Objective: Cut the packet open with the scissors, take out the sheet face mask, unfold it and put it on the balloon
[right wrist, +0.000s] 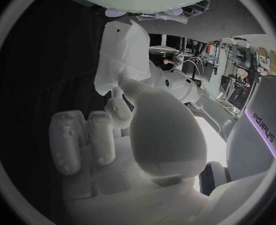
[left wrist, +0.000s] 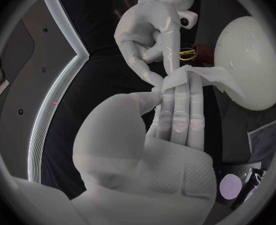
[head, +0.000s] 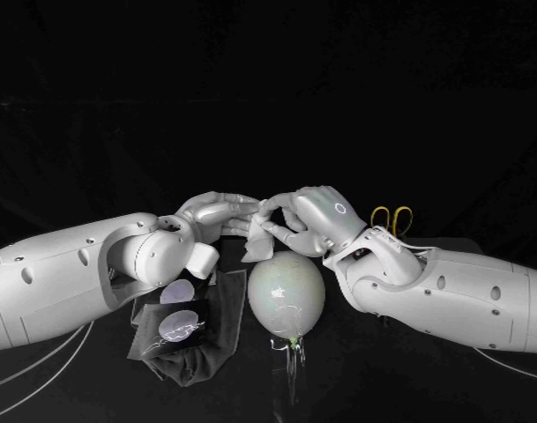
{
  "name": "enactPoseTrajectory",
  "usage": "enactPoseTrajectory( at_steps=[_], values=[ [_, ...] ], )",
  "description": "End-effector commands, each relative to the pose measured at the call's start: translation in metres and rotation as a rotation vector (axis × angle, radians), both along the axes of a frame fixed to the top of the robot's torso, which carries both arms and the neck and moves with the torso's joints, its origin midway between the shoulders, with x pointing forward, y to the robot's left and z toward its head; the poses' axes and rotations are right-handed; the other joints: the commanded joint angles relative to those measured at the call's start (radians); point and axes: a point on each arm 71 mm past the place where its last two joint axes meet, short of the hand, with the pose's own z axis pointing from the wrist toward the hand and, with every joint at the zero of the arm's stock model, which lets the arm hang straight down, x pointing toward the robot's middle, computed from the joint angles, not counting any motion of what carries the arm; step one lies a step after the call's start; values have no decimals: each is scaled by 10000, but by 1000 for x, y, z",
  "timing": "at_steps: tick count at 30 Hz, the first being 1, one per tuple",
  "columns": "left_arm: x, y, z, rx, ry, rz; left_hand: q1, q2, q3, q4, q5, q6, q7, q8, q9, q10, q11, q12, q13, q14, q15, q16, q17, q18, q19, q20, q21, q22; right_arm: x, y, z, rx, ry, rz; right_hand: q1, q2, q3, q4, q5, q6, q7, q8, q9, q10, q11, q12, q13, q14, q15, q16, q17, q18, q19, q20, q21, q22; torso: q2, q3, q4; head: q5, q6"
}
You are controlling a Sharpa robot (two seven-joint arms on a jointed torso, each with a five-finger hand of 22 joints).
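You see the left hand (left wrist: 157, 140) with its fingers straight and the thumb pressed against them, the white mask (left wrist: 203, 77) draped over the fingertips. The right hand (left wrist: 147, 32) reaches in from opposite, and its fingertips meet the mask's edge. The mask's far end hangs just short of the balloon (left wrist: 250, 60), and the yellow-handled scissors (left wrist: 188, 54) lie beyond, between the right hand and the balloon.

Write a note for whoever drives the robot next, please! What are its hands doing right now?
The left hand holds the sheet mask in its fingers; the right hand holds its other side.
The balloon lies just below the mask, the packet beside it under the left arm, the scissors behind the right arm.
Done: mask out of the packet.
Left: unfold it and put it on the balloon.
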Motion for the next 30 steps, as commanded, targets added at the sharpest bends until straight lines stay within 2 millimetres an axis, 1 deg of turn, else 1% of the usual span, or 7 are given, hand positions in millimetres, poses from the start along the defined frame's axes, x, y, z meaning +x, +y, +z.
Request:
enactPoseTrajectory(
  at_steps=[1, 4, 7, 11, 16, 19, 30],
  values=[
    [-3, -7, 4, -326, -85, -533, -12, 50, 1, 64, 30, -44, -34, 51, 2937, 93, -50, 62, 18, 59, -7, 49, 14, 203, 73, 19, -53, -15, 1, 1, -2, -146, 145, 41, -26, 52, -16, 19, 19, 15, -6, 17, -8, -32, -50, 17, 5, 915, -94, 46, 2250, -105, 960, -88, 35, 2581, 2, -5, 5, -4, -5],
    [-4, -8, 4, -309, -90, -591, -12, 48, 3, 63, 31, -47, -37, 60, 2942, 101, -53, 62, 19, 64, -10, 52, 21, 203, 81, 16, -57, -19, 1, 2, -2, -124, 137, 71, -27, 50, -17, 20, 20, 11, -6, 14, -9, -28, -49, 24, 10, 915, -94, 46, 2251, -107, 964, -88, 42, 2584, 4, -3, 7, 6, 4],
    [-4, -9, 4, -297, -94, -632, -12, 45, 5, 62, 31, -48, -40, 69, 2947, 108, -56, 62, 20, 69, -12, 54, 28, 204, 88, 14, -61, -22, 0, 2, -1, -89, 142, 97, 116, 191, 82, -34, 21, 132, -55, 89, 13, -1, -85, 62, 35, 926, -115, 70, 2281, -120, 993, -103, 94, 2602, 3, -6, 5, -4, -10],
    [-4, -9, 4, -277, -102, -657, -10, 40, 8, 58, 31, -49, -44, 83, 2954, 118, -61, 61, 22, 77, -17, 57, 38, 205, 100, 9, -66, -27, 0, 2, -1, -15, 114, 129, 340, 480, 228, -154, 21, 571, -225, 450, 175, 380, -215, 629, 435, 953, -215, 130, 2355, -140, 1034, -174, 170, 2627, 1, -4, 5, 12, -10],
    [-4, -8, 4, -238, -129, -642, -10, 34, 11, 55, 31, -50, -47, 95, 2961, 128, -65, 61, 24, 83, -21, 60, 47, 205, 111, 5, -70, -31, -2, 2, 0, 92, 82, 201, 381, 644, 335, -187, 24, 589, -289, 654, 306, 794, -287, 1242, 878, 988, -287, 210, 2455, -140, 1034, -245, 170, 2627, 0, -5, -4, 6, -16],
    [-4, -8, 4, -213, -149, -619, -10, 30, 12, 54, 31, -51, -49, 102, 2964, 134, -67, 61, 25, 87, -23, 62, 52, 205, 117, 3, -72, -34, -3, 1, 0, 127, 67, 245, 334, 654, 428, -214, 20, 498, -318, 853, 454, 884, -321, 1327, 948, 997, -326, 231, 2481, -140, 1034, -298, 170, 2627, 1, 0, -3, 14, -18],
    [-3, -6, 4, -140, -205, -520, -7, 13, 20, 44, 32, -52, -58, 129, 2977, 156, -76, 60, 28, 101, -32, 69, 73, 206, 141, -8, -78, -41, -5, -2, 1, 281, 123, 243, 258, 626, 565, -255, 23, 414, -360, 1116, 638, 1036, -361, 1528, 1110, 1010, -363, 265, 2525, -140, 1034, -342, 170, 2627, 1, -1, 0, 10, -16]
  ],
)
